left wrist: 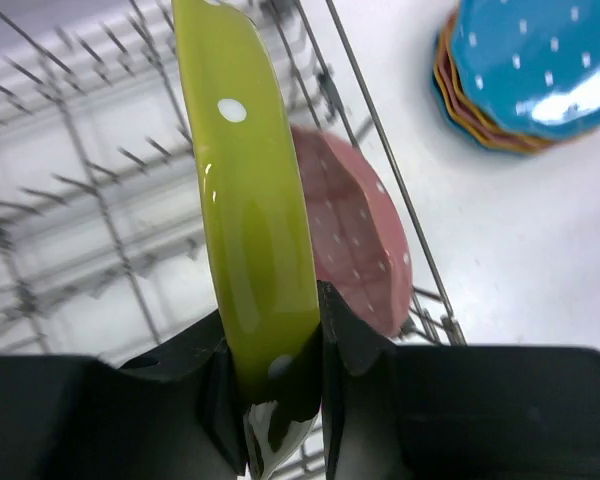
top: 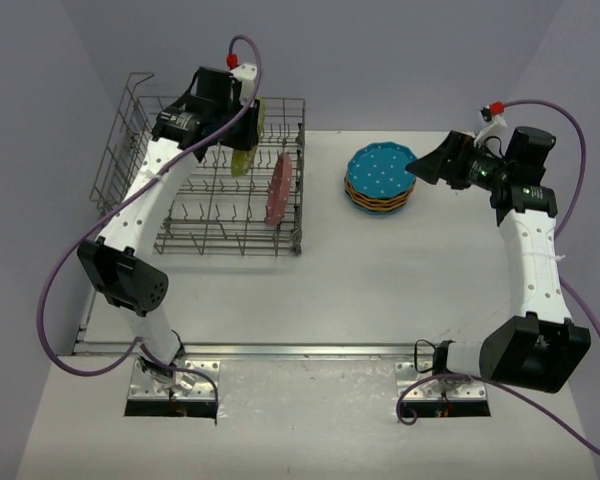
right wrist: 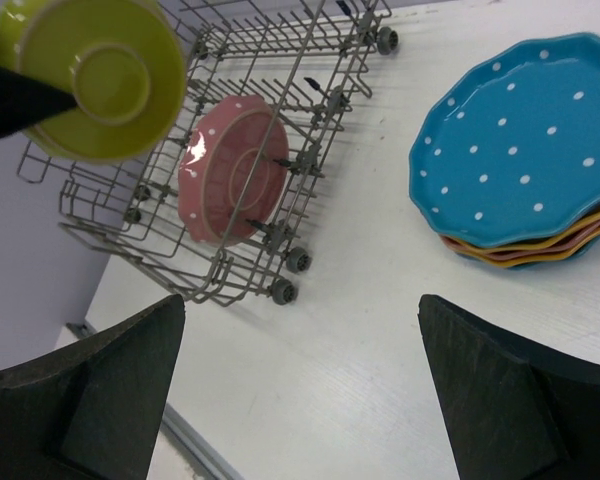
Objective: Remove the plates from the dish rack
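Left hand [left wrist: 275, 350] clamped on green plate [left wrist: 250, 220] over dish rack [top: 220, 215]; pink plate [top: 278, 188] racked; right hand [right wrist: 298, 320] apart beside plate stack [top: 380, 178].

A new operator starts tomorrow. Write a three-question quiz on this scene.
1. True or false: the right gripper holds a plate.
2. Which colour of plate is the left gripper shut on? A pink, B green, C blue.
3. Fill in: ___ plate stands unheld in the rack.
Key: 1 false, it is open and empty. 2 B, the green plate. 3 one, the pink plate.
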### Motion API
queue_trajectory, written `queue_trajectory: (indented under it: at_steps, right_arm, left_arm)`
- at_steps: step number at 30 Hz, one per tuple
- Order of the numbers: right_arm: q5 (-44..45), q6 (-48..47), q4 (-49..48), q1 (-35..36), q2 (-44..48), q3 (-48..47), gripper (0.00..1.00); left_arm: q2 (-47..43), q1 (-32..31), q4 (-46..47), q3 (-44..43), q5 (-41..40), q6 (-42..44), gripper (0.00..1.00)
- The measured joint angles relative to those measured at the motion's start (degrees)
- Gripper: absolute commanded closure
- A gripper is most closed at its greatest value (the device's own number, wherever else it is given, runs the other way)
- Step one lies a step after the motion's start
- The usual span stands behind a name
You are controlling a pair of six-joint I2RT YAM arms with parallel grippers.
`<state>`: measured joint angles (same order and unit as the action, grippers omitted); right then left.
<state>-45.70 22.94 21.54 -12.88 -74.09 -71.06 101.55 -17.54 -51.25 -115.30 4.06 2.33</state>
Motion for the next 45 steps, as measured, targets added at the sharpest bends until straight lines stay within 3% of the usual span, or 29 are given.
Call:
queue_trajectory:
  at_steps: [6, 9, 14, 21, 26, 30, 36, 43, 45]
  right_arm:
    - [-3.25, 5.21, -0.08, 0.0, -3.33, -2.75, 0.01]
    - [-6.24, 9.06, -1.32, 0.0, -5.47, -3.62, 0.01]
    - [-12.02, 16.83, -5.06, 0.51, -9.84, -3.66, 0.01]
    - [-18.23, 21.63, -7.48, 6.85, -16.91, -3.66, 0.01]
    - [-20.45, 19.79, -6.7, 14.87, -19.86, -3.12, 0.01]
    - [-21.85, 15.64, -4.23, 19.12, -19.9, -1.74, 0.07]
    - [-24.56, 8.81, -0.47, 19.5, -19.78, 1.27, 0.24]
    - [-27.9, 5.0, -0.4, 19.37, -17.05, 6.48, 0.88]
    - [-28.05, 4.36, -0.9, 19.37, -16.32, 6.66, 1.0]
  left_arm:
    - [-7.21, -2.99, 4.85, 2.28, -6.34, 13.54, 1.0]
    - [-14.9, -10.63, 8.88, 13.04, -11.28, 25.77, 1.0]
    - [-26.33, -29.41, 16.77, 32.34, -15.97, 46.91, 1.0]
    - [-35.08, -46.73, 23.08, 50.73, -21.76, 71.9, 1.0]
    - [-37.21, -55.1, 27.59, 57.72, -24.37, 83.19, 1.0]
    - [-36.89, -55.9, 30.42, 59.12, -25.19, 87.16, 1.0]
    - [-36.65, -55.74, 35.27, 59.12, -27.67, 88.45, 1.0]
    - [-36.65, -55.09, 35.2, 61.08, -27.39, 87.94, 0.98]
    - [-36.69, -54.43, 35.83, 61.63, -27.72, 87.22, 0.87]
